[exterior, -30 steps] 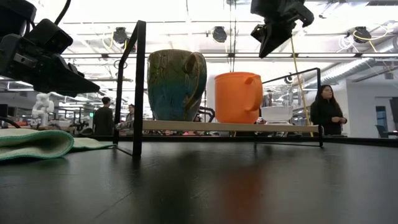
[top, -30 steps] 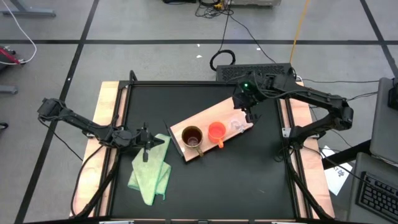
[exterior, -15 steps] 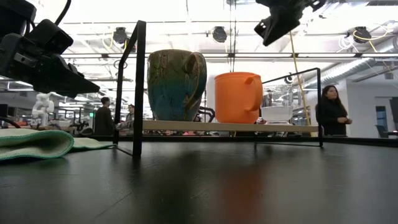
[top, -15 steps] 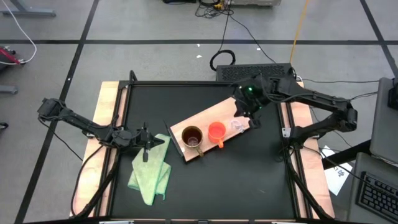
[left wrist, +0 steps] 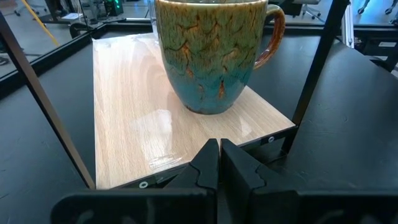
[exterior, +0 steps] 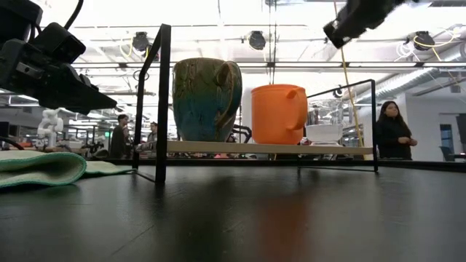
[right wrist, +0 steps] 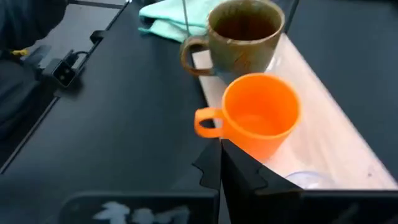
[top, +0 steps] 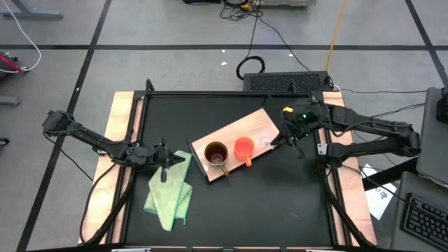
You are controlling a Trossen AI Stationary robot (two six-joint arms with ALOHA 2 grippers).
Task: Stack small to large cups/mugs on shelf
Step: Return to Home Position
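Note:
The light-wood shelf (top: 234,133) stands slanted mid-table on thin black legs. On it, in a row, stand the brown mug (top: 215,154), the orange mug (top: 243,148) and the tiny clear glass cup (top: 266,141), each on its base. In the low view they show as brown mug (exterior: 207,98), orange mug (exterior: 279,113) and glass cup (exterior: 324,132). My right gripper (top: 285,142) is shut and empty, raised just off the shelf's glass-cup end. My left gripper (left wrist: 219,160) is shut and empty, low beside the shelf's brown-mug end.
A light green cloth (top: 171,192) lies crumpled on the black table left of the shelf, under my left gripper. Black upright frame bars (exterior: 162,102) stand at the shelf's ends. People stand in the room behind the table (exterior: 392,127).
My right gripper has drawn back from above the glass cup toward the table's right and near edges, rising a little. The mugs, cup and shelf have stayed where they were.

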